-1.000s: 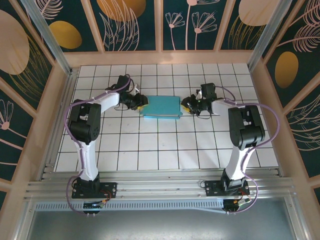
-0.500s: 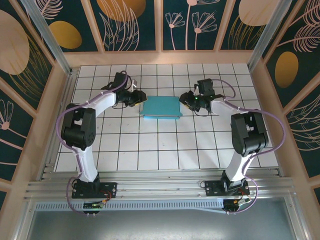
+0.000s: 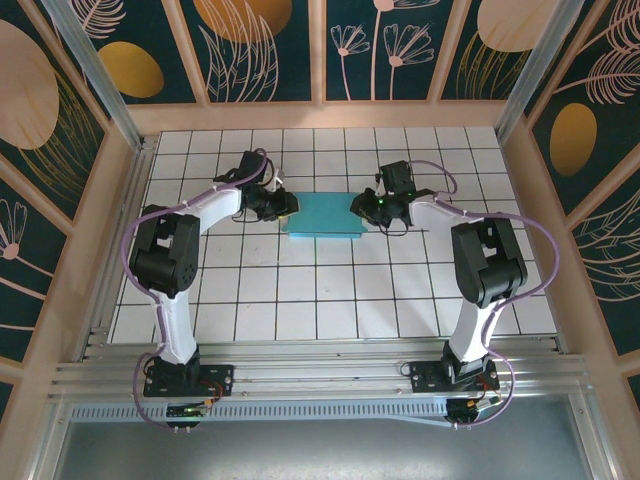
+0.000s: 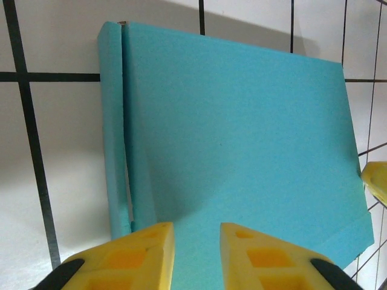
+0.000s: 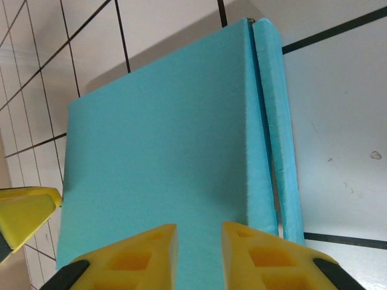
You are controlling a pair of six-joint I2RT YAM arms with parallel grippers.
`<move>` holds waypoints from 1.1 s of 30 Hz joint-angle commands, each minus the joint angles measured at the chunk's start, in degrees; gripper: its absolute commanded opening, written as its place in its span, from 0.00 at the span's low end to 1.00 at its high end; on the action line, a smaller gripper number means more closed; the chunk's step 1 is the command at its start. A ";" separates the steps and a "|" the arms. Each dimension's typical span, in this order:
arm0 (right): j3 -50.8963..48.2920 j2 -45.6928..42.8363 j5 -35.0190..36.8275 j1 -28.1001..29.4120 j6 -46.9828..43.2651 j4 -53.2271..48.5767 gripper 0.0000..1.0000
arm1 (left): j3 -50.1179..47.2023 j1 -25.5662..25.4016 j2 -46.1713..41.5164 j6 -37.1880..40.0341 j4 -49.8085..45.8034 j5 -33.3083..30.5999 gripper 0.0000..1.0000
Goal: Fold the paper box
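Observation:
The paper box (image 3: pixel 322 214) lies flat on the white tiles mid-table, a folded cyan rectangle. My left gripper (image 3: pixel 285 205) is at its left end and my right gripper (image 3: pixel 362 205) at its right end. In the left wrist view the yellow fingers (image 4: pixel 139 254) of the left gripper (image 4: pixel 195 228) stand a narrow gap apart over the box's cyan top (image 4: pixel 230 139), with nothing between them. The right gripper (image 5: pixel 198 227) stands the same way over the box (image 5: pixel 157 157). A narrow folded strip (image 4: pixel 112 121) runs along one long edge of the box.
The white tiled table (image 3: pixel 330 300) is fenced by wooden walls (image 3: pixel 110 230) left, right and back. An aluminium rail (image 3: pixel 320 375) crosses the near edge by the arm bases. The opposite gripper's yellow fingertip (image 5: pixel 27 211) shows at the box's far end.
Both grippers shifted a little at the box ends. Their jaws narrowed a little. The box has not shifted.

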 commanded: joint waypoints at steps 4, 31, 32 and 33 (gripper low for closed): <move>-0.74 1.51 0.18 0.56 -0.65 0.22 0.22 | -2.48 -0.38 1.58 -2.07 2.60 1.87 0.23; -1.22 -2.36 4.25 -1.19 -3.37 -3.35 0.37 | -5.36 -1.74 -4.29 -1.84 1.65 -2.37 0.47; -1.05 -2.01 3.94 -1.15 -3.30 -3.22 0.36 | -5.26 -1.80 -4.07 -2.23 2.18 -1.87 0.46; -1.02 -1.77 3.74 -1.21 -3.24 -3.05 0.35 | -5.15 -1.89 -3.86 -2.51 2.50 -1.54 0.45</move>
